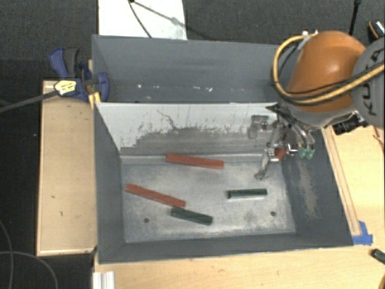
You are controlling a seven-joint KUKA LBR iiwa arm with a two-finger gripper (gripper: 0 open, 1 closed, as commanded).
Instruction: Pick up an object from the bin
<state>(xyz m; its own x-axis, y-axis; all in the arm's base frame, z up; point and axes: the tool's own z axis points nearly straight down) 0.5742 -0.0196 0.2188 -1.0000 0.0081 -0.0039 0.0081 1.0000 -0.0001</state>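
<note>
Arm's in from 3 o'clock, with the big orange cover [325, 65] on its wrist, looped in yellow and black cables [278, 65], hanging over the back right corner of the grey bin [108, 179]. The gripper [263, 171] is down low, at about 2 o'clock on the bin floor, close to where the floor meets the sloped back wall. Wide or narrow? I cannot tell from this angle, as the metalwork overlaps itself, and I can make out nothing in its grasp. There's a small red spot up on the gripper body, probably part of the tool, though it's hard to be sure.

Four things on the floor, all lying flat. Nearest the gripper is a short dark green bar [246, 193] at 3 o'clock on the floor. It sits toward 7 o'clock from the gripper tip, near it but apart. A red bar [194, 161] lies at 12 o'clock, along the foot of the back wall. A second red bar [155, 195] slants at 9 o'clock. At its lower right end, around 7 o'clock, lies a second dark green bar [190, 215], touching it or very nearly.
</note>
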